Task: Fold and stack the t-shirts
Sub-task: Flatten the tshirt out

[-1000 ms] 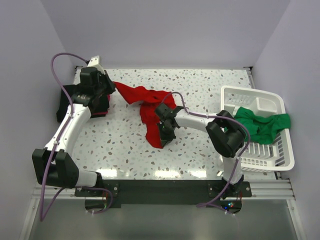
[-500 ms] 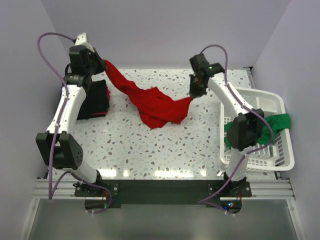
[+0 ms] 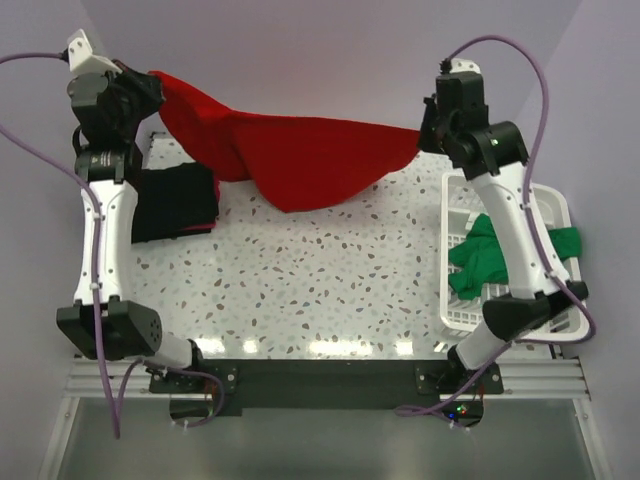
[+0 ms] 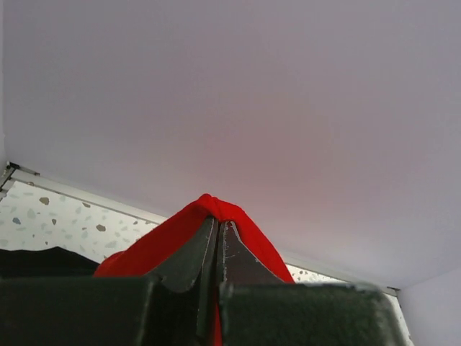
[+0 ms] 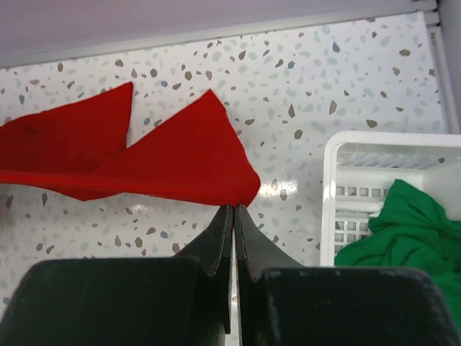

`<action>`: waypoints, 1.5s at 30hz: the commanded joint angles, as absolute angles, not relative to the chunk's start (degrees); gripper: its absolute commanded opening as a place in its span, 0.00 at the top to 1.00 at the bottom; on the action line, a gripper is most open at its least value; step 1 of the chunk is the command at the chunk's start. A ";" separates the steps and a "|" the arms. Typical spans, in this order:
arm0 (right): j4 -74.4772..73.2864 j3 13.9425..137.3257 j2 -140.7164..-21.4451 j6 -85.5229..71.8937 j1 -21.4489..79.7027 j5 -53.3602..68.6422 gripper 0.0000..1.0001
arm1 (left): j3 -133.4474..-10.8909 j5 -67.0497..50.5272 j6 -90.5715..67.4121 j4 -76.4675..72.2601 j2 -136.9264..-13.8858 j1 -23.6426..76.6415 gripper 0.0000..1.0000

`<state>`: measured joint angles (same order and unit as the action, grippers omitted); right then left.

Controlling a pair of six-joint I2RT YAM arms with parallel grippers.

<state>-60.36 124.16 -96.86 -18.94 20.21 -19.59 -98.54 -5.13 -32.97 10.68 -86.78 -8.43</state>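
Red t-shirt (image 3: pixel 300 165) raised, stretched between left pincer (image 4: pixel 218 225), right pincer (image 5: pixel 234 210)

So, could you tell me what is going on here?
The left gripper and right gripper each pinch an end of the bright red cloth t-shirt, holding it stretched above the speckled table. A black cloth t-shirt lies at its left; a green cloth t-shirt sits crumpled in the white slatted plastic basket.
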 commanded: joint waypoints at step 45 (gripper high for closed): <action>-29.90 109.96 -76.49 -9.14 18.54 -32.70 1.00 | -100.47 -9.33 -28.74 10.55 -69.10 -8.35 1.00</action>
